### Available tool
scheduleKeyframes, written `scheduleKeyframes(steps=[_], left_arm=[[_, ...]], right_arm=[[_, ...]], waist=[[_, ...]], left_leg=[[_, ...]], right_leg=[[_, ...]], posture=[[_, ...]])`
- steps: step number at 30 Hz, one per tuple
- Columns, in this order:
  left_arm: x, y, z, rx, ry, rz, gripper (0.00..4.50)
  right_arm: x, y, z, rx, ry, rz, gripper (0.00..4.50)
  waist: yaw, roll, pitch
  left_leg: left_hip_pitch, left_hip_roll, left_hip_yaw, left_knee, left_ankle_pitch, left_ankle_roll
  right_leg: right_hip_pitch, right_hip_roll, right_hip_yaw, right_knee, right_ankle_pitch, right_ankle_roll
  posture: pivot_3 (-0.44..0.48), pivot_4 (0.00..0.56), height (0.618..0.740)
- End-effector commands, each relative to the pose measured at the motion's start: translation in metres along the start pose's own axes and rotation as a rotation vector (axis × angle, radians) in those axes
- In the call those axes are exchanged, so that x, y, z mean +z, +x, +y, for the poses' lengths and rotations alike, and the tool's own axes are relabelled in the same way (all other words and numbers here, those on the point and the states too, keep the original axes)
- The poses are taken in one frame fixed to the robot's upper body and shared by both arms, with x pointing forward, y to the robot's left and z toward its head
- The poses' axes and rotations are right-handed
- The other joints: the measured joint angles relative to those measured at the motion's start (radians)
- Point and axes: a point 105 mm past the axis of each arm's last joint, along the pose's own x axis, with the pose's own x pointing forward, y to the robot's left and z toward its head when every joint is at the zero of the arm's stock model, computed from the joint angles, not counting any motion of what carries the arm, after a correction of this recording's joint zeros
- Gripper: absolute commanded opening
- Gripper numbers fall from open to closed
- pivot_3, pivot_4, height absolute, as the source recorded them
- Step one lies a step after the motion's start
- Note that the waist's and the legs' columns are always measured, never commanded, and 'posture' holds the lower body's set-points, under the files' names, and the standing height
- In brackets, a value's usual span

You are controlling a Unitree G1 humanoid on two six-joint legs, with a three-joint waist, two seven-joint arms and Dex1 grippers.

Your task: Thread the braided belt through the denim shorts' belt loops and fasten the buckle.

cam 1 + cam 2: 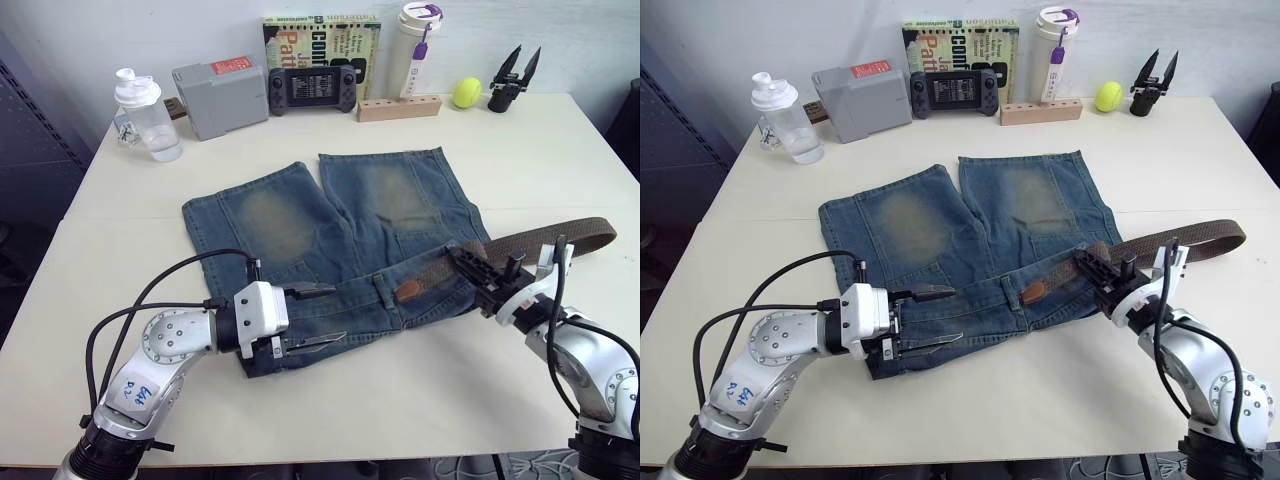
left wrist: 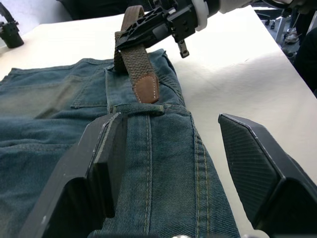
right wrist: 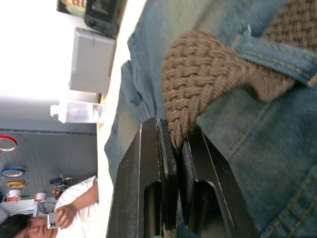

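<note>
Coarse woven braided belt (image 1: 540, 240) with smooth leather tip lies on faded denim shorts (image 1: 330, 240).

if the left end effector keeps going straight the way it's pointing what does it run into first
Most likely the belt loop on the denim shorts, then the braided belt's tan leather tip just past it. The open left end effector points along the waistband toward the right end effector, though depth is hard to judge.

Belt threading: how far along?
Done: braided belt is through one belt loop on the denim shorts.
In hand: right gripper pinches the belt; left gripper open over the waistband.
Left: remaining loops, buckling.
</note>
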Motion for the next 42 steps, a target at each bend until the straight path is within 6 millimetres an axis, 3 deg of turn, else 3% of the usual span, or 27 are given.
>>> scheduleKeyframes(steps=[1,10,19,32,42], left_arm=[[0.014,0.000,0.001,0.015,0.045,-0.036,3.27],[0.014,0.000,0.003,0.030,0.054,-0.033,3.27],[0.014,0.001,0.007,0.047,0.070,-0.029,3.27],[0.013,0.003,0.007,0.042,0.082,-0.020,3.27],[0.013,0.002,0.009,0.048,0.091,-0.017,3.27]], right_arm=[[-0.002,0.004,0.006,0.027,-0.048,-0.001,0.00],[-0.003,0.012,0.009,0.063,-0.147,-0.034,0.00],[-0.021,0.014,0.011,0.103,-0.207,0.016,0.00],[0.002,0.014,0.010,0.111,-0.318,-0.146,0.00],[-0.024,0.023,0.018,0.133,-0.447,-0.062,0.00]], waist=[[-0.001,0.000,0.000],[-0.001,0.000,0.000],[-0.002,0.000,0.000],[0.000,0.000,0.000],[-0.002,0.000,0.000]], left_leg=[[0.000,0.000,0.000,0.000,0.000,0.000],[0.000,0.000,0.000,0.000,0.000,0.000],[0.000,0.000,0.001,0.000,0.000,0.000],[0.000,0.000,0.001,0.000,0.000,0.000],[0.000,0.000,0.002,0.000,0.000,0.000]], right_leg=[[0.000,0.000,0.000,0.000,0.000,0.000],[0.000,0.000,0.000,0.000,0.000,0.000],[0.000,0.000,0.000,0.000,0.000,0.000],[0.000,0.000,0.000,0.000,0.000,0.000],[0.000,0.001,0.000,0.000,0.000,0.000]], posture=[[0.000,0.150,0.722],[0.000,0.150,0.722],[0.000,0.150,0.722],[0.000,0.150,0.722],[0.000,0.150,0.722]])
